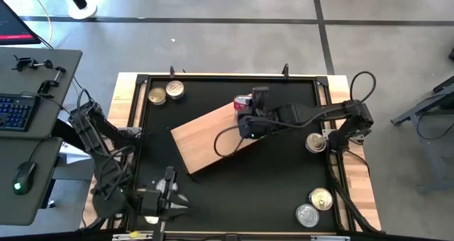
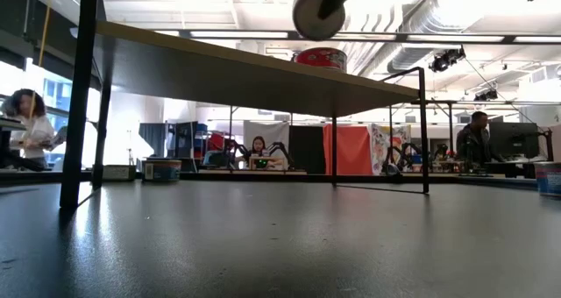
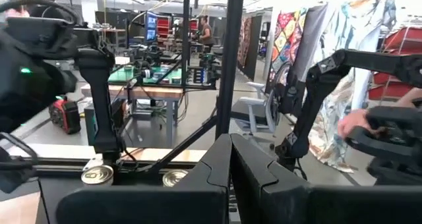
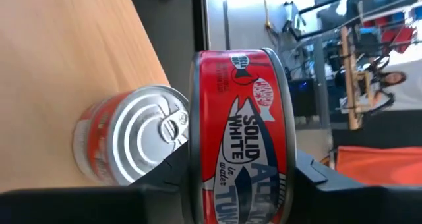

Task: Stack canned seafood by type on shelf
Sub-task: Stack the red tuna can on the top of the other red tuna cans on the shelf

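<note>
From above, you see the right gripper (image 1: 245,113) reaching over the far end of the shelf (image 1: 206,138), which lies askew on the black table (image 1: 284,184); loose tins (image 1: 164,93) sit near the table's corners, and the left gripper (image 1: 170,198) waits at the near edge, fingers together. At table level, you see a red-labelled tin (image 2: 321,58) on the shelf top. Your left wrist shows its fingers (image 3: 231,178) closed on nothing. Your right wrist shows the jaws partly open, clamped on a red tuna tin (image 4: 241,135), just beside a silver-topped tin (image 4: 132,141) standing on the wood.
</note>
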Controlling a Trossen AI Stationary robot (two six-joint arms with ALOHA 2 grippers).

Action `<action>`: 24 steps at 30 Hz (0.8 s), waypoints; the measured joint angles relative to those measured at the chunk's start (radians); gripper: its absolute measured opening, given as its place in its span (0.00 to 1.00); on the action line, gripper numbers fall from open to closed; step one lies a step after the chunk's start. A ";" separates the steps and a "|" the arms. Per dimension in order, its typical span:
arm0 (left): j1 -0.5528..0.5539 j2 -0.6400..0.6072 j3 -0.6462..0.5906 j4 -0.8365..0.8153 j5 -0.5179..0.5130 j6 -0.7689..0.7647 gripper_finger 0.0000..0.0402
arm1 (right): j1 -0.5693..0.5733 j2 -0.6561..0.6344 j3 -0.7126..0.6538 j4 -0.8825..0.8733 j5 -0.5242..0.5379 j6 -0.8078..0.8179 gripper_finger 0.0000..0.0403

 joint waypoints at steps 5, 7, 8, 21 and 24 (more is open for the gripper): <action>-0.052 0.005 0.000 0.000 -0.072 0.000 0.00 | -0.038 0.009 0.000 -0.004 -0.043 -0.002 0.33; -0.067 0.005 0.000 0.002 -0.102 0.001 0.00 | -0.047 0.021 -0.001 -0.005 -0.062 -0.002 0.33; -0.074 0.005 0.000 0.002 -0.118 0.002 0.00 | -0.051 0.026 -0.001 -0.006 -0.064 -0.002 0.33; -0.094 0.005 0.000 0.000 -0.149 0.003 0.00 | -0.066 0.072 -0.002 -0.007 -0.029 -0.054 0.34; -0.094 0.005 0.000 0.000 -0.149 0.011 0.00 | -0.066 0.072 -0.002 -0.009 -0.030 -0.054 0.34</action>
